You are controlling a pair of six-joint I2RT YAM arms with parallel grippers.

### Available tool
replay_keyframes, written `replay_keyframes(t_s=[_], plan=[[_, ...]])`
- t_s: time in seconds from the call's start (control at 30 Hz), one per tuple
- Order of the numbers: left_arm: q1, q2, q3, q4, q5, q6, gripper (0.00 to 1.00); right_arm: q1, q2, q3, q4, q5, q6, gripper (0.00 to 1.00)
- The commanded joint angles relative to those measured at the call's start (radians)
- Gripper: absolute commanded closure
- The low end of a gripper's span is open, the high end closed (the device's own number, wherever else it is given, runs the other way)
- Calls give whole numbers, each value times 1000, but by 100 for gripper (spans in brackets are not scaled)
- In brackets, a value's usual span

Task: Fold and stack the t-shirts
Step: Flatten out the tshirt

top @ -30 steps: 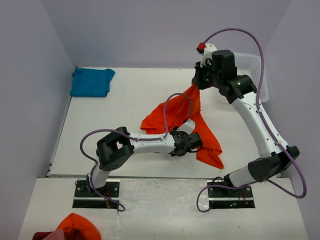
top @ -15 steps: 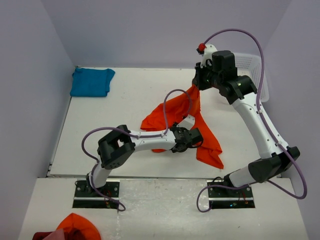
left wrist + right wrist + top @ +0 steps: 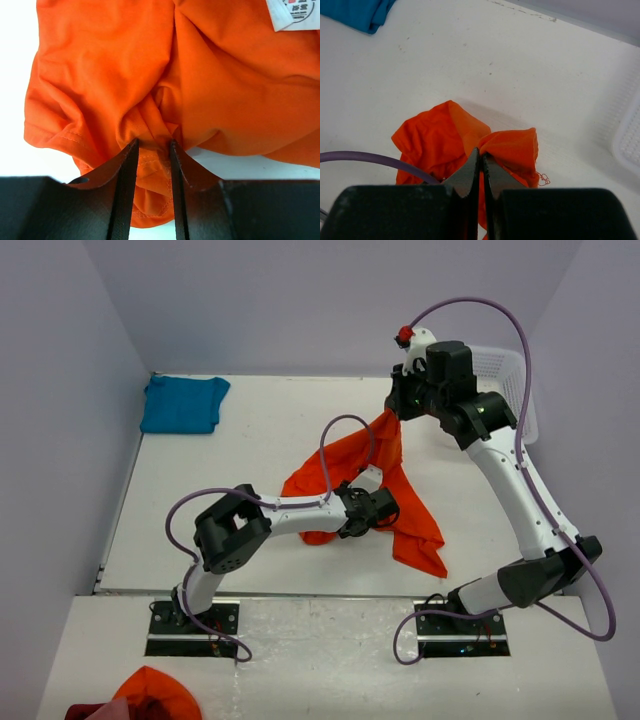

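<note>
The orange t-shirt [image 3: 345,465] hangs from my right gripper [image 3: 393,412], which is raised over the back of the table and shut on a fold of it [image 3: 481,156]. The shirt's lower part spreads crumpled on the table. My left gripper [image 3: 388,510] sits low at the shirt's middle, its jaws part open around a bunched hem [image 3: 152,146]. A white neck label [image 3: 295,12] shows at the top right of the left wrist view. The teal-blue t-shirt [image 3: 183,403] lies folded in the far left corner, and it also shows in the right wrist view [image 3: 360,12].
A white mesh basket [image 3: 510,375] stands at the back right, behind the right arm, and its edge [image 3: 630,135] shows in the right wrist view. Purple walls close the table on three sides. More orange and pink cloth [image 3: 150,692] lies off the table at the near left.
My left gripper has drawn slightly back and to the left with its jaws part open. The right arm has stayed still, holding the shirt up.
</note>
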Motion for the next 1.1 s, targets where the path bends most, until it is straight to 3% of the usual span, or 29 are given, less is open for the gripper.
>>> replay_keyframes(t_s=[0.0, 0.43, 0.53, 0.57, 0.7, 0.8, 0.9, 1.07], plan=[[-1, -9, -10, 43, 22, 10, 67, -5, -22, 5, 26, -10, 1, 100], [-7, -37, -37, 48, 61, 1, 68, -3, -24, 2, 33, -21, 11, 100], [-8, -35, -41, 55, 61, -2, 75, -3, -27, -1, 33, -19, 11, 100], [-7, -35, -43, 57, 59, 0, 81, -3, -28, 0, 33, -17, 11, 100], [-7, -25, -38, 63, 53, 7, 86, -3, -32, 8, 32, -19, 12, 100], [-7, -26, -30, 57, 39, 10, 98, -5, -30, 11, 29, -14, 14, 100], [-8, -78, -37, 34, 27, -2, 100, -3, -32, 14, 24, 1, 14, 100], [-50, -237, -43, -144, -48, -82, 100, -3, -39, 25, 10, 56, 14, 100]])
